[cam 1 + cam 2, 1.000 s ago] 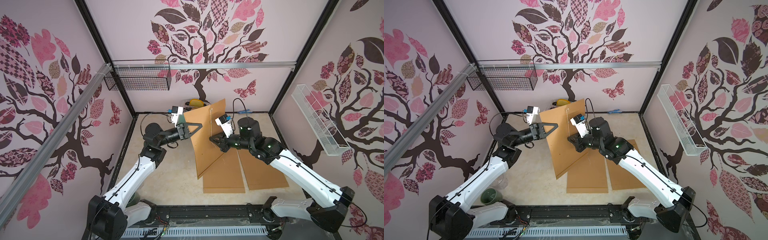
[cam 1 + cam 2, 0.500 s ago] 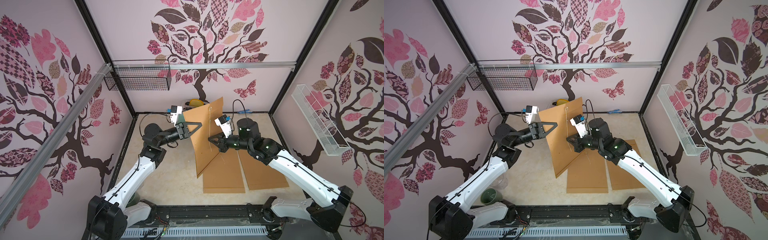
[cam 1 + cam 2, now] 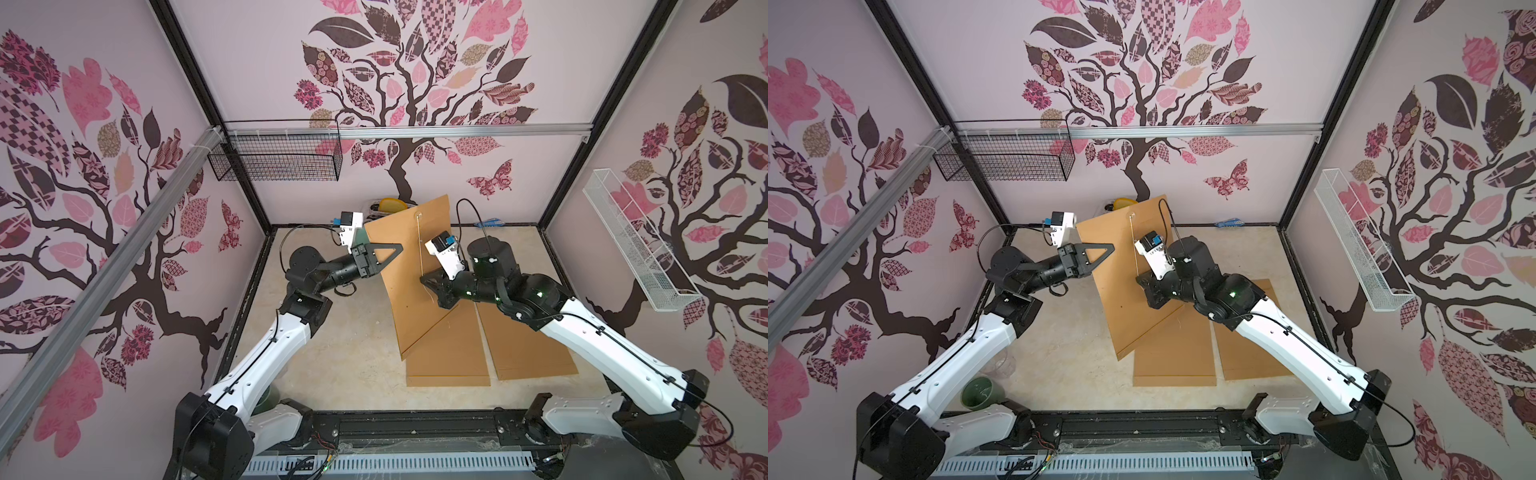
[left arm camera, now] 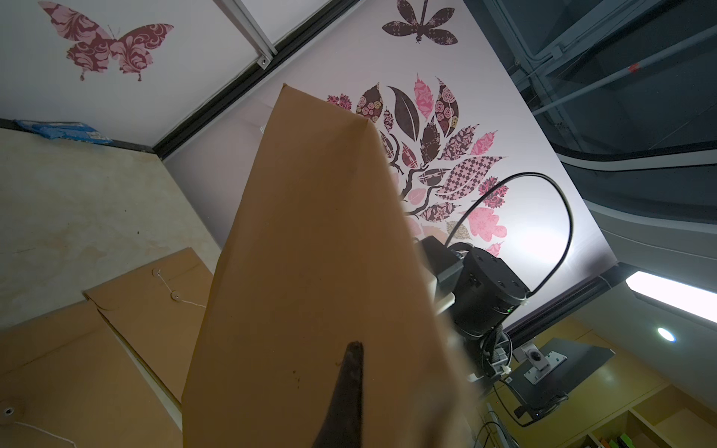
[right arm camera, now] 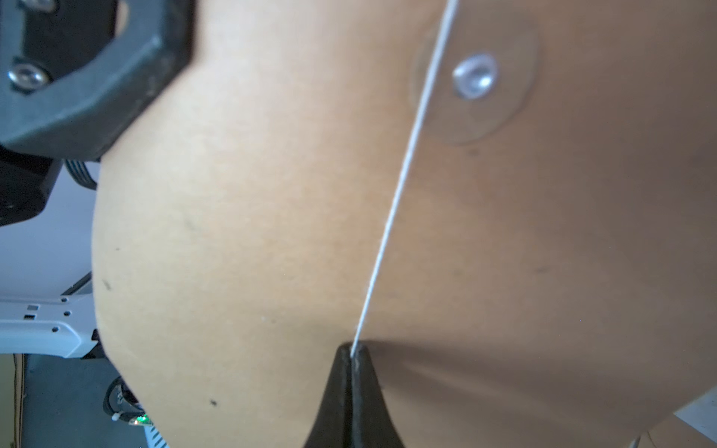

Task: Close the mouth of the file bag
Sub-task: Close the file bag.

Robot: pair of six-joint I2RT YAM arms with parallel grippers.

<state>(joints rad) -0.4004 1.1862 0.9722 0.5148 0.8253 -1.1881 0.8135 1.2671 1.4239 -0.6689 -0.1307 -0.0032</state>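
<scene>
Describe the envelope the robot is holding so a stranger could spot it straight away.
Look at the beige table between the two robot arms. Two brown envelopes lie flat there side by side; a third envelope stands tilted up, pinched by the left gripper, its white string pulled tight by the right gripper.

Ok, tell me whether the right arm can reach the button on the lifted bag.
Probably yes. The right gripper, shut on the string, is close to the bag face, and the button lies bare beside the string with nothing in between.
</scene>
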